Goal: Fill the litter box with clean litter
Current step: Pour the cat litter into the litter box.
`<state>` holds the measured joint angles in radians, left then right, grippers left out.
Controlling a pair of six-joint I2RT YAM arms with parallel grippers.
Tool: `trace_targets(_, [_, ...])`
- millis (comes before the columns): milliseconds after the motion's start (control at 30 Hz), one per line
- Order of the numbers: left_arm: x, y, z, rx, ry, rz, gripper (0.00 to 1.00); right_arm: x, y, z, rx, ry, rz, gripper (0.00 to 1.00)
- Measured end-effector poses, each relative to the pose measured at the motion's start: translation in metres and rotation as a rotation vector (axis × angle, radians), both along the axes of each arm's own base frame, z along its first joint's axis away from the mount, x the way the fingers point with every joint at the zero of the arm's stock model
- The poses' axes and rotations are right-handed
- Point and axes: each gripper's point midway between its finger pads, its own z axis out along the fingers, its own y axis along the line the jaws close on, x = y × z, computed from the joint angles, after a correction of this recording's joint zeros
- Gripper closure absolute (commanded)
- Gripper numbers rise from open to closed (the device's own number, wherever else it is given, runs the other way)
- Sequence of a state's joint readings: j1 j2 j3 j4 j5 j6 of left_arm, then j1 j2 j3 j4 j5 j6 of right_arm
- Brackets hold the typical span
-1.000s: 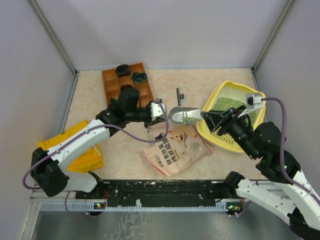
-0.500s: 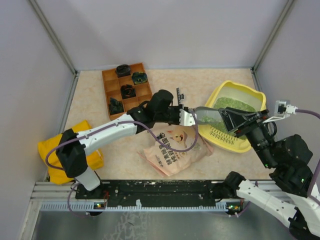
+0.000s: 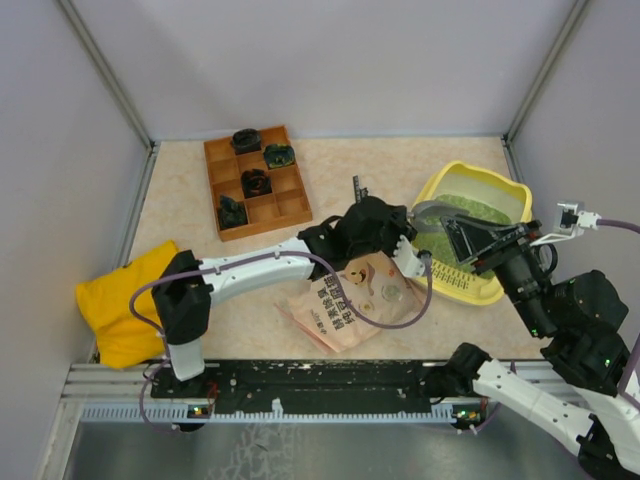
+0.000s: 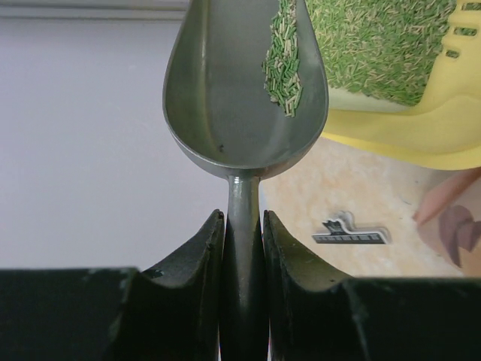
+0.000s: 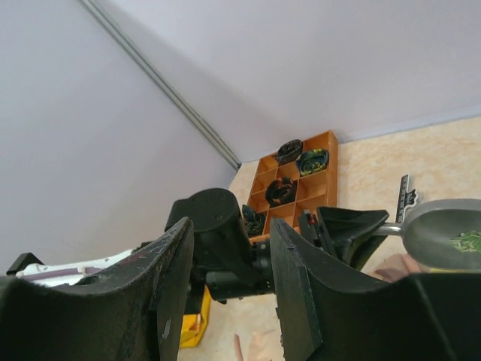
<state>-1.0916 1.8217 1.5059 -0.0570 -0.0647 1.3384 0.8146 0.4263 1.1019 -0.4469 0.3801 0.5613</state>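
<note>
The yellow litter box (image 3: pixel 480 287) stands at the right, with green litter (image 3: pixel 470 205) in its far half; it also shows in the left wrist view (image 4: pixel 421 128). My left gripper (image 3: pixel 410 242) is shut on the handle of a grey scoop (image 4: pixel 240 98). The scoop bowl (image 3: pixel 432 210) hangs over the box's left rim. A small streak of green granules (image 4: pixel 285 64) lies along one side of the bowl. My right gripper (image 3: pixel 462 238) is open and empty, raised above the near part of the box. It faces the left arm (image 5: pixel 225 241).
A pink printed pouch (image 3: pixel 355 295) lies left of the box, under the left arm. A black clip (image 3: pixel 358 190) lies behind it. A brown wooden compartment tray (image 3: pixel 257 180) stands at the back left. A yellow cloth bag (image 3: pixel 125 300) lies at the near left.
My left arm swung right, carrying the scoop from above the pouch to over the litter box rim. The scoop now holds fewer granules. My right gripper rose a little, still over the box.
</note>
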Motion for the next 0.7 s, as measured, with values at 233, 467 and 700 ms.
trace_targets(233, [0.001,-0.018,-0.008,0.152,-0.274,0.001,1.0,0.0,0.0,-0.001,0.0,0.005,0.001,0.55])
trace_targets(467, [0.002,-0.019,0.004,0.262,-0.508,0.035,1.0,0.0,0.0,-0.002,0.002,0.009,0.001,0.54])
trace_targets(700, [0.004,-0.017,0.01,0.321,-0.6,0.065,1.0,0.0,0.001,-0.002,0.006,0.013,0.003,0.54])
